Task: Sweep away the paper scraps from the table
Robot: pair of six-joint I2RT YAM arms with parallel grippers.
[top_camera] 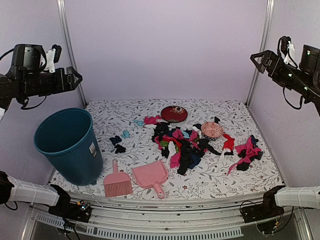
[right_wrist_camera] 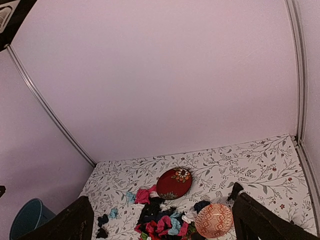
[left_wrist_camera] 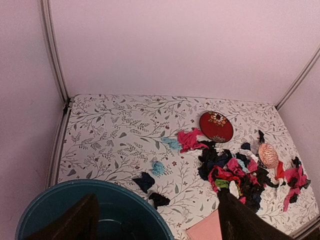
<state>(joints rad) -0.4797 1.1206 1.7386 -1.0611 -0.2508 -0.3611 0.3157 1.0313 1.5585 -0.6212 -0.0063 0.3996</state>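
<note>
paper scraps (top_camera: 185,145) look feather-light, flimsy, so take the brush handle (top_camera: 115,168) instead; left gripper (left_wrist_camera: 156,220) and right gripper (right_wrist_camera: 165,225) gape wide, empty.

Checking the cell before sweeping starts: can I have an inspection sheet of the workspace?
Surface: patterned table, teal bin upright at its near left corner.
Job's things: paper scraps piled centre-right, a few strays to the left; pink brush and dustpan lie by the near edge.
Clutter: red plate behind the pile, pink dish at its right rear.
Grippers: left gripper and right gripper raised, open, empty.
Cables: black cables loop from both arms.
Surroundings: plain walls, metal posts.
</note>
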